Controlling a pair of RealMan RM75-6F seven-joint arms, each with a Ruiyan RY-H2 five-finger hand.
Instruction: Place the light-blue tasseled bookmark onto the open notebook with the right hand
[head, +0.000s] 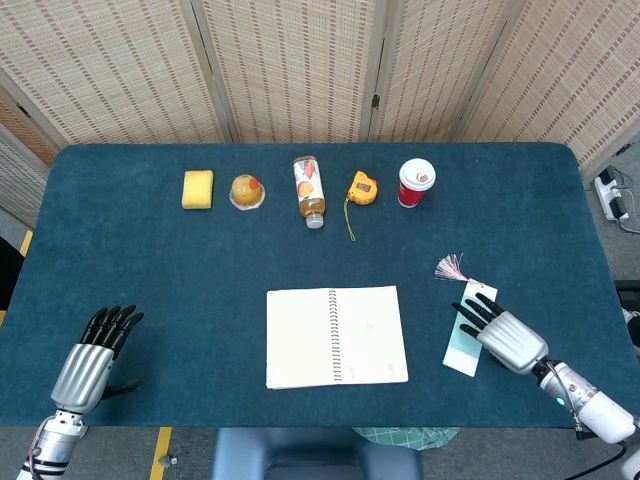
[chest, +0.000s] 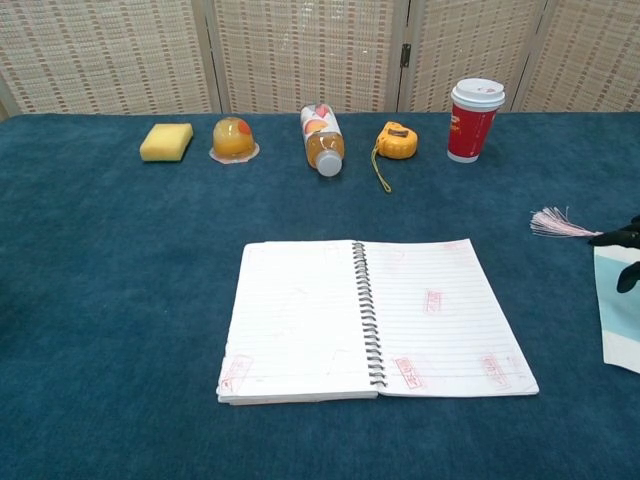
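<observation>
I see a light-blue bookmark (head: 466, 335) with a pink tassel (head: 450, 267), a white ruled notebook (head: 337, 336) stamped red, a yellow sponge (head: 198, 189), a red-and-white cup (head: 416, 183), dark teal tablecloth (head: 180, 270), and silver hands with black fingers (head: 474, 312).

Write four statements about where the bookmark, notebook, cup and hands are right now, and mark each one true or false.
1. The bookmark lies on the notebook. False: it lies on the table to the right of it.
2. The right hand is over the bookmark. True.
3. The red cup lies on its side. False: it stands upright with its lid on.
4. The left hand holds nothing. True.
</observation>
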